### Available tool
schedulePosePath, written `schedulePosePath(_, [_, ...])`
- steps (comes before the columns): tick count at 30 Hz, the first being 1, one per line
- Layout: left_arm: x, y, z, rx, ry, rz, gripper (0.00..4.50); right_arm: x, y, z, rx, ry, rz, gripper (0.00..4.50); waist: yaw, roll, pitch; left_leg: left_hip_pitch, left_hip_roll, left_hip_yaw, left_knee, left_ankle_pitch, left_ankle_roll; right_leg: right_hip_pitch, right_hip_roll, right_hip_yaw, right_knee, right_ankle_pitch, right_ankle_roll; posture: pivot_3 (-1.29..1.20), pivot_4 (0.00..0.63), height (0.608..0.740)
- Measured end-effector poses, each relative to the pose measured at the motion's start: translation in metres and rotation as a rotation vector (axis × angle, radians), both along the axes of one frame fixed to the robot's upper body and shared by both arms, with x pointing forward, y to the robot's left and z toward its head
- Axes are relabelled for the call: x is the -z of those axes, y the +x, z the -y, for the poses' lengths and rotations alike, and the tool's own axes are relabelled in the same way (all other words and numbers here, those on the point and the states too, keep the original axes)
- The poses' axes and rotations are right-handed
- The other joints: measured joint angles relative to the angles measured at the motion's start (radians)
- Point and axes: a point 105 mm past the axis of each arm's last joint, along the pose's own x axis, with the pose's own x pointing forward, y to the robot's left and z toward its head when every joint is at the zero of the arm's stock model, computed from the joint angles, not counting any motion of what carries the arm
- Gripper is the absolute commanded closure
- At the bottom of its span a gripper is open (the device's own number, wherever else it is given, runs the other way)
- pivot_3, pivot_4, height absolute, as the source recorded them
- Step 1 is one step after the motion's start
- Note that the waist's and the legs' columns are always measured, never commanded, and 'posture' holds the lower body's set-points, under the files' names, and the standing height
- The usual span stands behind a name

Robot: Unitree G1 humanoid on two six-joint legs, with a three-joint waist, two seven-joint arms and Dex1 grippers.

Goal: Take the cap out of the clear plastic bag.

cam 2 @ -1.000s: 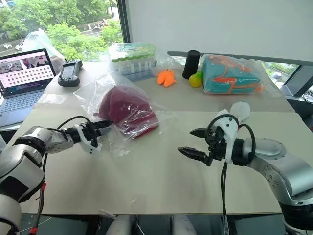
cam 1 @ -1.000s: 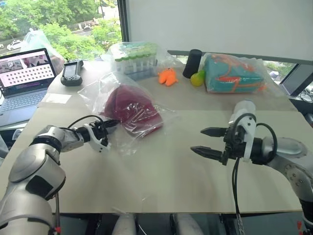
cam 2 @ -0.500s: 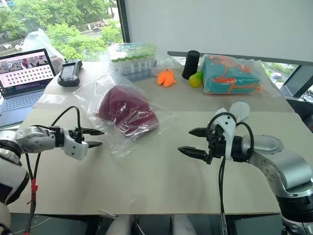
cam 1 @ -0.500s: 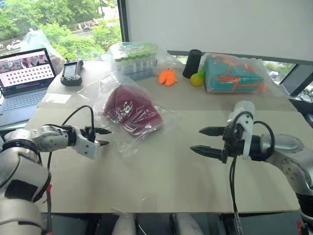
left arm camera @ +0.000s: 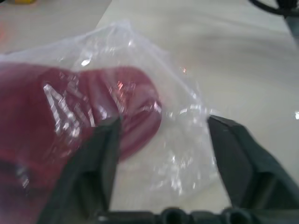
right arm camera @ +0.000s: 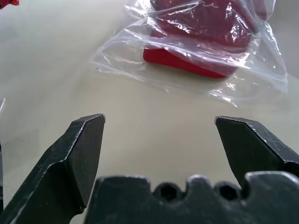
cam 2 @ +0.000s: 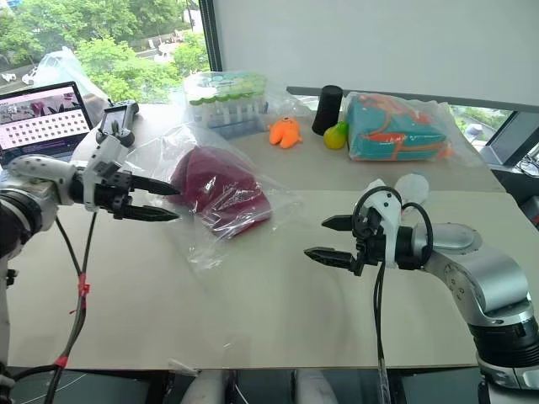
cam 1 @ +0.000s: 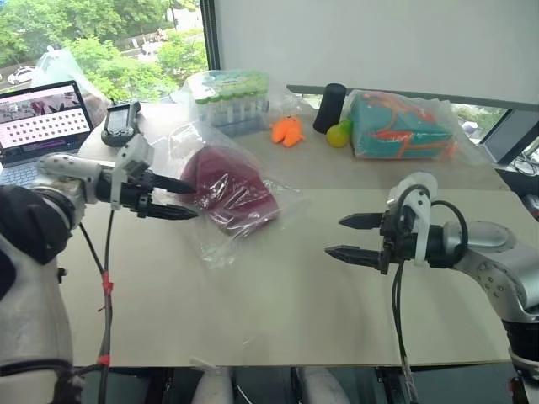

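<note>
The maroon cap point(cam 1: 227, 189) lies inside the crinkly clear plastic bag point(cam 1: 215, 246) on the table, left of centre. My left gripper point(cam 1: 187, 199) is open, its fingers pointing at the bag's left side and level with the cap. I cannot tell whether they touch the plastic. In the left wrist view, the cap's point(left arm camera: 70, 116) brim and the bag's point(left arm camera: 187, 140) loose corner sit just beyond the spread fingers point(left arm camera: 100, 158). My right gripper point(cam 1: 335, 236) hovers open above bare table to the right of the bag, pointing toward it. The right wrist view has the cap point(right arm camera: 205, 28) and bag point(right arm camera: 140, 70) ahead.
A laptop point(cam 1: 38, 122) and a black handheld device point(cam 1: 120, 122) sit at the far left. Along the back stand a bagged tube rack point(cam 1: 229, 97), an orange toy point(cam 1: 288, 130), a black cylinder point(cam 1: 331, 108), a yellow-green fruit point(cam 1: 339, 133) and a bagged teal box point(cam 1: 400, 126).
My left gripper pulled back from the bag's edge, then rose and swung toward the bag again with its fingers spread wider. The right gripper stayed put.
</note>
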Motion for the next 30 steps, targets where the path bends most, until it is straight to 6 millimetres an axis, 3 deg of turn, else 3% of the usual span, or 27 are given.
schedulePosePath(2, [0.006,0.002,0.014,0.042,-0.004,0.016,0.03,0.0,0.0,0.0,0.001,0.0,-0.001,0.0,0.002,0.0,0.0,0.0,0.0,0.0,0.0,0.0,0.0,0.0,0.0,0.0,0.0,0.001,-0.002,0.0,0.15,0.74])
schedulePosePath(9, [0.022,0.024,0.094,0.098,-0.026,0.223,0.03,0.0,0.0,-0.002,-0.001,0.009,0.003,0.0,0.014,0.0,0.0,-0.001,-0.001,-0.001,0.002,0.0,0.0,0.001,-0.001,0.0,0.0,0.002,-0.002,0.0,0.15,0.74])
schedulePosePath(11, [0.034,0.024,0.104,0.099,-0.01,0.262,0.03,-0.001,0.0,-0.003,-0.002,0.008,0.01,0.0,0.007,0.0,0.0,-0.001,-0.001,-0.001,0.002,0.0,0.0,0.001,0.0,0.001,0.0,0.002,-0.002,0.0,0.15,0.74])
schedulePosePath(14, [0.055,0.019,0.11,0.118,0.01,0.264,0.03,-0.001,0.0,-0.003,0.012,0.007,0.015,0.0,-0.002,0.0,0.0,0.001,-0.001,-0.001,0.002,0.0,0.0,0.001,0.0,0.001,0.002,0.002,-0.003,0.0,0.15,0.74])
schedulePosePath(18, [0.075,0.015,0.104,0.096,0.052,0.277,0.03,0.001,-0.001,-0.003,0.028,0.004,0.016,0.0,0.002,0.0,0.0,0.001,-0.001,-0.001,0.002,0.0,0.0,0.001,0.0,0.001,0.002,0.002,-0.003,0.0,0.15,0.74])
schedulePosePath(27, [0.069,0.032,0.084,-0.06,0.123,0.447,0.03,0.0,-0.003,-0.006,0.029,0.013,0.02,0.0,0.012,0.0,0.0,0.001,-0.001,-0.001,0.003,0.0,0.0,0.002,0.0,0.0,0.002,0.002,-0.002,0.0,0.15,0.74])
schedulePosePath(30, [0.054,0.038,0.075,-0.11,0.127,0.496,0.03,0.0,-0.003,-0.006,0.029,0.015,0.02,0.0,0.011,0.0,0.0,0.001,-0.001,-0.001,0.003,0.0,0.0,0.002,0.0,0.0,0.002,0.002,-0.002,0.0,0.15,0.74])
